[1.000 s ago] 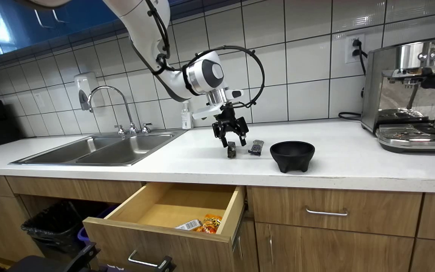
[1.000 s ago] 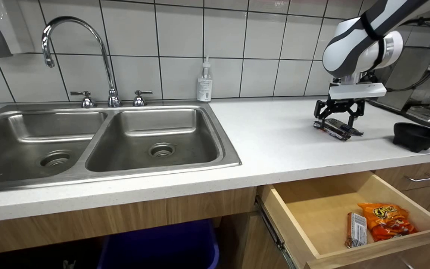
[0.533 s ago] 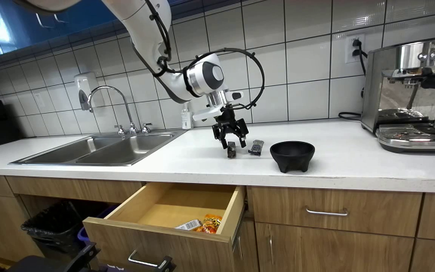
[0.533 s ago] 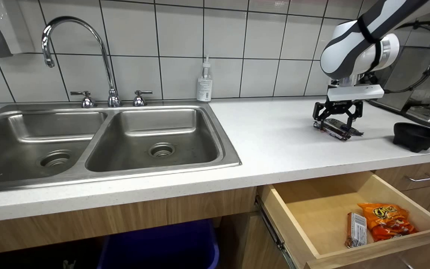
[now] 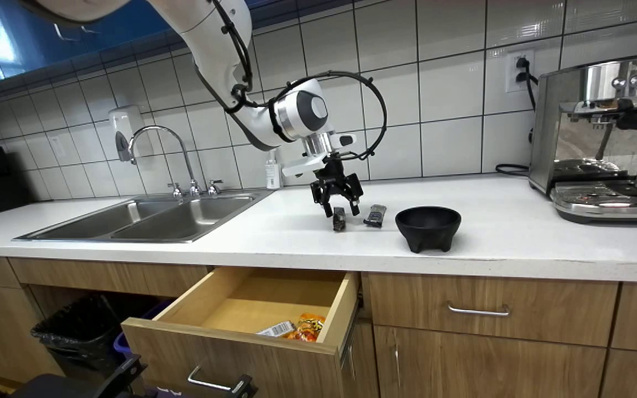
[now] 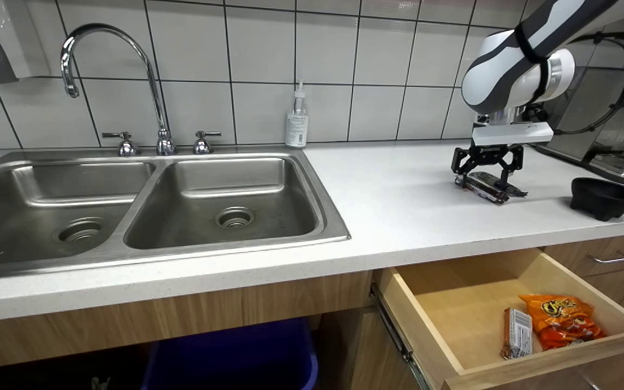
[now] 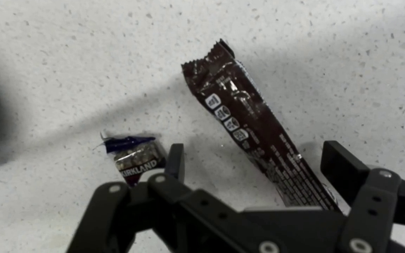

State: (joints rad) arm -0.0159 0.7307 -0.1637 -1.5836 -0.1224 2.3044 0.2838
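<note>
The white bench (image 5: 495, 232) has a sink (image 6: 332, 216) let into it and an open drawer (image 6: 469, 309) jutting out below its front edge. Near that edge a black bowl (image 5: 428, 226) stands on its own feet. The fingers (image 7: 345, 172) are spread wide and grip nothing; they seem placed so the brown bar (image 7: 258, 130), lying flat between the bench's front and back edges, slants into their gap, the Kirkland bar (image 7: 137, 158) just outside it. Since a second ago, the fingers have shifted slightly toward the sink; bowl and bars lie unmoved.
</note>
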